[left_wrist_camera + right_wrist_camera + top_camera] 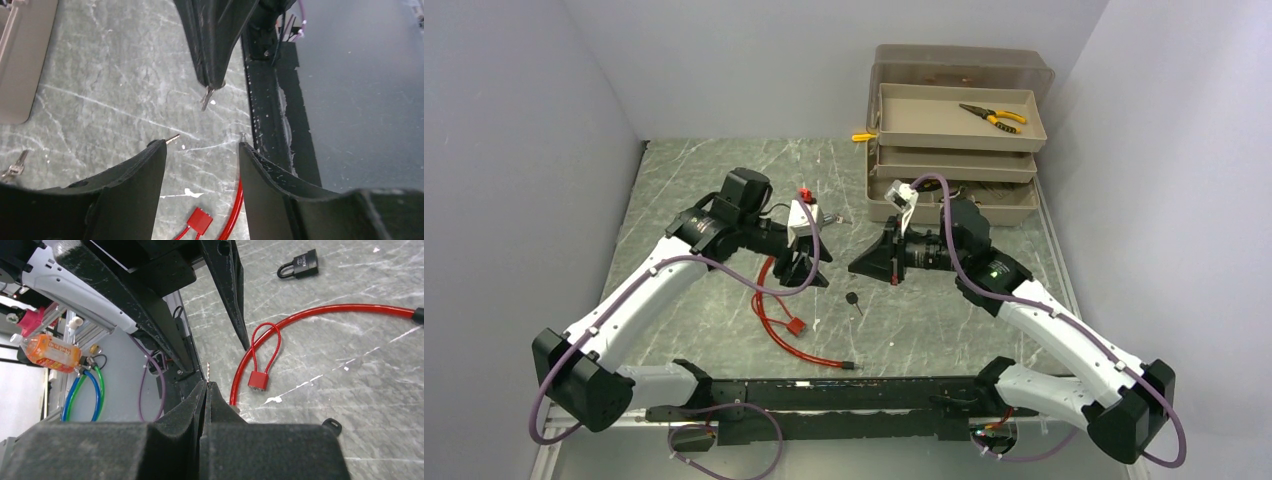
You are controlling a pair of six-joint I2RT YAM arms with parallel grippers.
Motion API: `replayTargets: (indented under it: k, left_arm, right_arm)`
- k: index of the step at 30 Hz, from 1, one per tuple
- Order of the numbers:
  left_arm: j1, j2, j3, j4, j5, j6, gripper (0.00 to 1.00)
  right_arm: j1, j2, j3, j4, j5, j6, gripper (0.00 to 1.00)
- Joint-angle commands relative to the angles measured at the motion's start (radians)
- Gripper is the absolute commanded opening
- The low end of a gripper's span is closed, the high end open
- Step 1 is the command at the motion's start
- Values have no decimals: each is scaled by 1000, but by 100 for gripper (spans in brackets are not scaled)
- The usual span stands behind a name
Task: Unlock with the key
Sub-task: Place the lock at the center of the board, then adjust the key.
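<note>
Pinched fully shut: the right tool (206, 386), with only the toothed tip of a thin silver key (208, 371) poking out past the black pads. Head of the key buried in the grip, so no telling how squarely seated. Facing it and just apart, the left tool (201, 146), jaws parted to a middling gap, nothing between them, the small red padlock and red cable on the grey marbled bench (115, 75) behind.

On the bench near both tools, a small red padlock (257, 380) lying flat, with a thin red wire loop for a shackle, just beside a thick red cable (325, 312). Further off, a black padlock (300, 264), also flat on the bench. Close to the right tool, a loose black-headed key (332, 426). Cannot tell which lock matches the held key.

Handling, offered as judgement only:
- **Key:** light, stiff, thin and slick, so likely to pivot or slip between the pads if pushed off-axis. Best held by the head with the blade left free.
- **Padlock:** small and light, apt to skate on the smooth bench under any push from the key.
- **Where to grip the padlock:** better taken across the solid body by the left tool, keyway turned toward the blade. Avoid the wire loop, probably too floppy to steady anything.
- **Entry:** line up first, insert straight, then twist gently.
</note>
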Motion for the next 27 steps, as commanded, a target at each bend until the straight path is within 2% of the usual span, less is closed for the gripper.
replayTargets:
  k: [1,8,14,17,22,24,27]
  left_arm:
    - [3,10,81,-30,138,6,61]
    - [4,12,91,-8,152,-32,65]
    - [3,9,89,-17,132,-23,57]
    - [3,5,89,-12,125,-26,45]
    - [4,4,108,-16,100,-17,15]
    - [4,7,119,-18,96,-20,8]
    - [3,8,125,-34,103,-8,6]
  right_arm:
    - [21,21,63,60,-36,-33,0]
    - [52,50,87,66,-32,-44,0]
    - [66,67,110,71,-14,-55,0]
    - [69,75,114,70,-13,-59,0]
    - [79,87,116,64,-8,-70,0]
    - [82,90,117,62,-6,-72,0]
    - [85,94,116,60,-2,-76,0]
